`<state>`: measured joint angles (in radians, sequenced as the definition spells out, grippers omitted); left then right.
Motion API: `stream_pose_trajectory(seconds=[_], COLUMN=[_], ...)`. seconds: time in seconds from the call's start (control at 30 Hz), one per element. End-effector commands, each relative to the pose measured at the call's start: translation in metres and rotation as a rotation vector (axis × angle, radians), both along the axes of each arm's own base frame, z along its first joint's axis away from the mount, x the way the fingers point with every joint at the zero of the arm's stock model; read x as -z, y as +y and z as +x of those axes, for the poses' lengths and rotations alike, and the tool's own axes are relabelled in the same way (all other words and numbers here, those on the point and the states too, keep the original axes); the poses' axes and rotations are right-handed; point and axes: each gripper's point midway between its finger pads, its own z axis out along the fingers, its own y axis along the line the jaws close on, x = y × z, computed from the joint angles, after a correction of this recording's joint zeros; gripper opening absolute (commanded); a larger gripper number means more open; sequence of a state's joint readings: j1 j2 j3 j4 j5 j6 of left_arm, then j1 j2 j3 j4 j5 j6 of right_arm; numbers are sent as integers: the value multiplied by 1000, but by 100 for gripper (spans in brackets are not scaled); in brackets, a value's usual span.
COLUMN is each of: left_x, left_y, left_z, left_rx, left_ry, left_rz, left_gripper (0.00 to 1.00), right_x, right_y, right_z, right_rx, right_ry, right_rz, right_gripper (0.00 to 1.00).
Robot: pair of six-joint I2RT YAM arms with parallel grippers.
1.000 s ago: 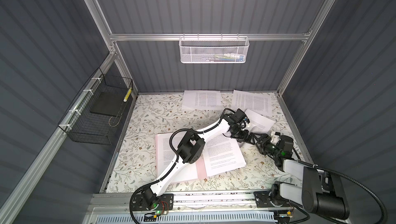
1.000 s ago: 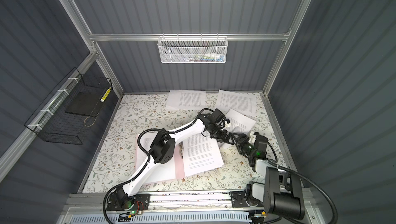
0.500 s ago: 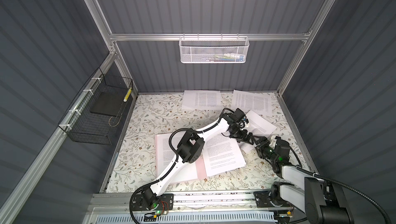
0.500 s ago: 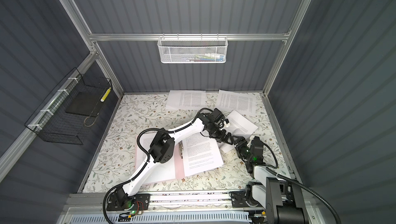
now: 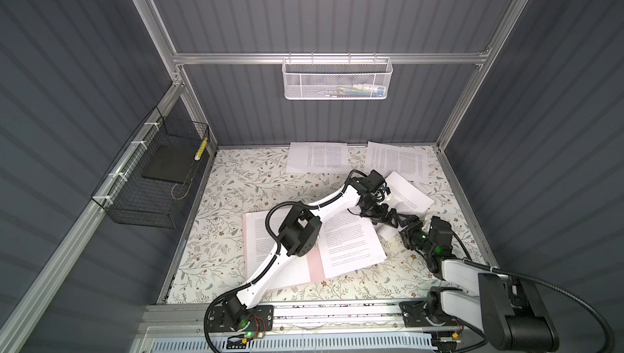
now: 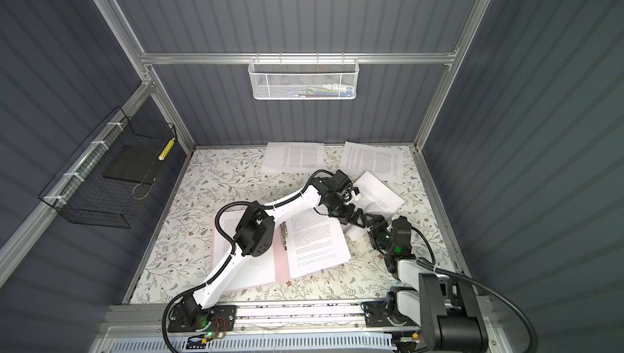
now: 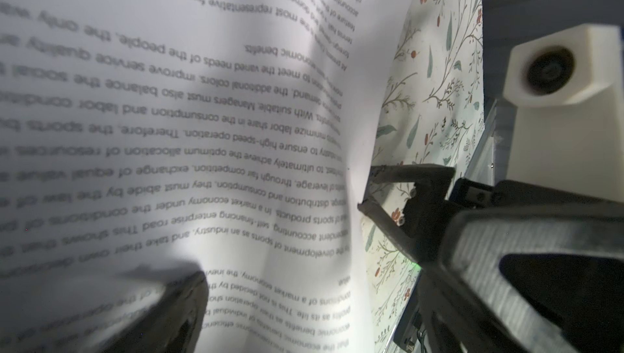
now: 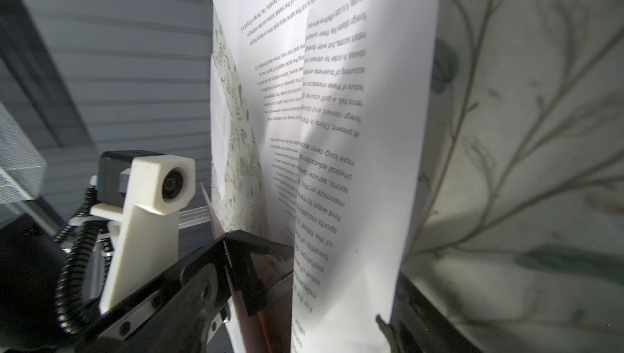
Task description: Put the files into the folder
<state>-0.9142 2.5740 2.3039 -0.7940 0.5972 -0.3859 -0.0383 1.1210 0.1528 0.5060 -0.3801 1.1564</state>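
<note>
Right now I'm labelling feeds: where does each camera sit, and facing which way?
Top view: high at the front, looking down at the table; left arm and right arm show.
Top view: alongside, same aim; folder mid-table.
Left wrist: facing a curled sheet; left pincer open, right pincer at its edge.
Right wrist: facing that sheet; left wrist camera shows.
Shared: both wrist views see that sheet.

Most of the view is filled by a white printed sheet [image 7: 202,115], bowed and shadowed, its black text seen upside down. The left gripper [image 7: 320,260] is seen spread wide, with one blurred dark finger [image 7: 169,310] in front of the sheet and the other off its edge. Beyond that edge the floral table cover [image 7: 439,98] is shown. The right gripper [image 7: 369,187] is held with jaws parted, tips right at the sheet's edge — contact cannot be made out. A white camera housing [image 7: 553,71] is seen above it.
</note>
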Motion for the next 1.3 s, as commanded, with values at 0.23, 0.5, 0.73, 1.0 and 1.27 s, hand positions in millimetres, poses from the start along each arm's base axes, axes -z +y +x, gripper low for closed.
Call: stream_pose_trajectory(seconds=[0.23, 0.5, 0.73, 1.0, 1.27], left_x=[49, 49, 53, 52, 48], left_y=[35, 36, 40, 39, 40], left_z=[-4, -5, -5, -3, -2], left_rx=[-27, -32, -34, -42, -38], left_ry=[52, 57, 54, 46, 38], left_rz=[153, 156, 173, 174, 174], left_gripper=[98, 98, 98, 98, 98], right_x=[-14, -6, 4, 11, 11], right_y=[-23, -29, -71, -99, -129], right_z=[35, 56, 56, 79, 113], right_rx=[-118, -69, -17, -76, -69], right_ry=[-65, -112, 96, 353, 461], right_rz=[-162, -127, -209, -295, -398], right_gripper=[87, 83, 93, 99, 99])
